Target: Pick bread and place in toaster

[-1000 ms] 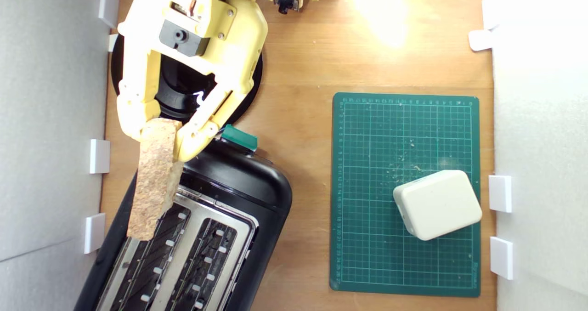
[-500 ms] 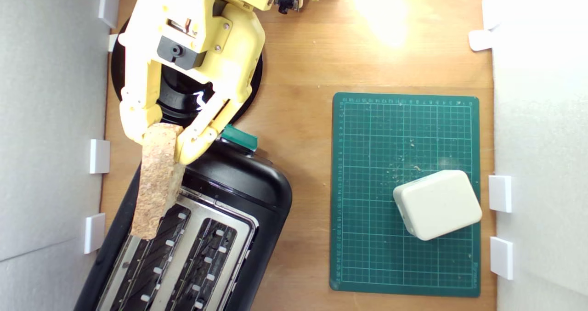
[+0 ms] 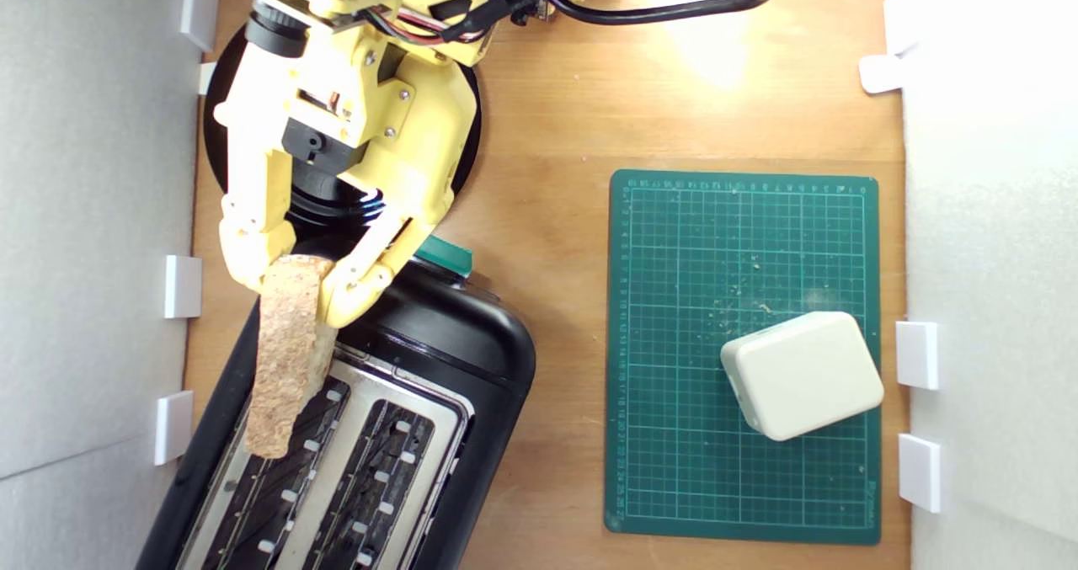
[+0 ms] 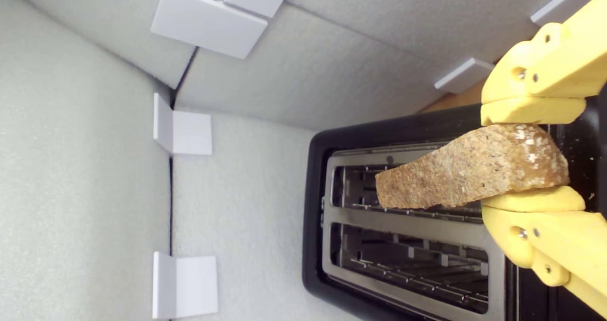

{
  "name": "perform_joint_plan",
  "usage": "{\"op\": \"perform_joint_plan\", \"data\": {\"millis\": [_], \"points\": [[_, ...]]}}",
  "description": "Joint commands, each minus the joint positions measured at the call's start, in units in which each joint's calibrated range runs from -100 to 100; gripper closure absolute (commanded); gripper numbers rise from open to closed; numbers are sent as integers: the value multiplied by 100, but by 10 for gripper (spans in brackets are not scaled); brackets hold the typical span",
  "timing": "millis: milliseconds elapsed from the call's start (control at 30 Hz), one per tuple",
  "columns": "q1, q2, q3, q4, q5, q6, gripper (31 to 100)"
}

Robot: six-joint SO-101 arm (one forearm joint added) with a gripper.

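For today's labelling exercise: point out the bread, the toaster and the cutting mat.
bread [image 3: 286,347]: exterior view, crust edge.
toaster [image 3: 455,334]: exterior view, black casing.
cutting mat [image 3: 674,300]: exterior view, bare grid.

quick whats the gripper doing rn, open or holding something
Gripper: closed on the bread, holding it over the toaster.

Both toaster slots lying open, foam wall crowding its exterior-view left, bare counter stretching between toaster and green mat

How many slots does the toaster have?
2, side by side in the toaster's silver top. The bread, held in the hand, hangs over the slot on the exterior view's left; the other is clear.
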Motion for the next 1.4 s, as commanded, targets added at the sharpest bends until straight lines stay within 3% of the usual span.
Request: {"op": "perform_joint_plan", "data": {"millis": [0, 700, 1367], "points": [[2, 39, -358, 57, -25, -7, 724], [-14, 1370, -803, -7, -59, 3, 724], [-288, 2693, -812, 57, -67, -23, 720]]}}
